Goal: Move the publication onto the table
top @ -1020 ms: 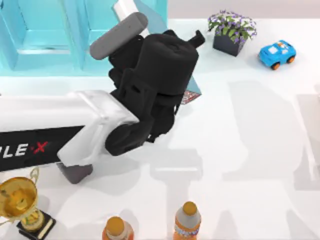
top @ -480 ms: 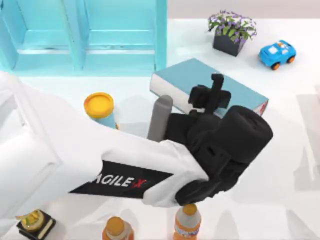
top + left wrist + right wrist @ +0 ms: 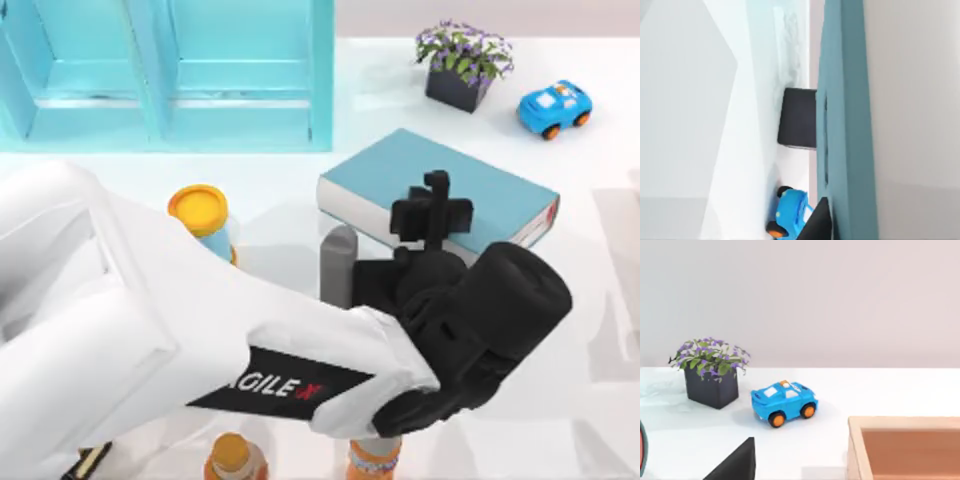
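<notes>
The publication point(image 3: 470, 180), a thick teal-blue book with pale page edges and a small red mark at its right end, lies flat-side-up over the white table point(image 3: 590, 300), right of centre. My left gripper point(image 3: 432, 212) is shut on its near long edge, and the black wrist and white arm cover the table's front left. In the left wrist view the teal cover point(image 3: 845, 125) and the page edges point(image 3: 910, 125) stand very close. Whether the book rests on the tabletop or hangs just above it, I cannot tell. A dark part of my right gripper point(image 3: 735, 462) shows low in the right wrist view.
A light-blue shelf unit point(image 3: 170, 70) stands at the back left. A yellow-lidded can point(image 3: 200, 215) is left of the book. A potted plant point(image 3: 462, 65) and a blue toy car point(image 3: 555, 108) sit at the back right. Two orange bottles point(image 3: 232, 458) stand at the front edge. A wooden box point(image 3: 905, 450) is near the right gripper.
My left arm has swung away from the shelf unit, carrying the book rightward and toward the front. The yellow-lidded can came into sight as the arm moved off.
</notes>
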You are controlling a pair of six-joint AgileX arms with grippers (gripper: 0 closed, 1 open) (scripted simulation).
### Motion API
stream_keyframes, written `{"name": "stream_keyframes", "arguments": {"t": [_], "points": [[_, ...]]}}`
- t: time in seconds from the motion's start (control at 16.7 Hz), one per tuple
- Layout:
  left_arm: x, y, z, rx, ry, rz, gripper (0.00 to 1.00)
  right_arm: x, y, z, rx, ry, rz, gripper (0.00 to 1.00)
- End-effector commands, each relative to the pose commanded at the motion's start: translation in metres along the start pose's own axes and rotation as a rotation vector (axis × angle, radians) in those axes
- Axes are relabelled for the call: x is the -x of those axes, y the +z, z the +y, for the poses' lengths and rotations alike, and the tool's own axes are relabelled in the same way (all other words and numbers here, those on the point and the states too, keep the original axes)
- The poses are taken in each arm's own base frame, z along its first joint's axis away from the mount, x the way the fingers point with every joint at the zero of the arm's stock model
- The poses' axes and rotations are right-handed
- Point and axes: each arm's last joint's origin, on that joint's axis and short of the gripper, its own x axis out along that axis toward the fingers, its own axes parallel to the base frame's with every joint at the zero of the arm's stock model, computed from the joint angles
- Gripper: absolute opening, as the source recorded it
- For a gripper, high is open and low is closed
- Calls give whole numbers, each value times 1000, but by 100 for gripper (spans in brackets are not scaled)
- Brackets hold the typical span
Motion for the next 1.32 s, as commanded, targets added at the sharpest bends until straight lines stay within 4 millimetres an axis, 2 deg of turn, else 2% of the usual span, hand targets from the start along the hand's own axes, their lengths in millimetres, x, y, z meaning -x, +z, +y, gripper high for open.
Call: {"name": "stream_keyframes", "arguments": {"t": [0.6,1.02,1.32], "points": [[3,1,3,-8,6,-2,0,0,0,0,0,0,0,100],[-3,-2,28,-14,34,13,0,0,0,0,0,0,0,100],[-5,1,32,-8,5,-3,0,0,0,0,0,0,0,100]]}}
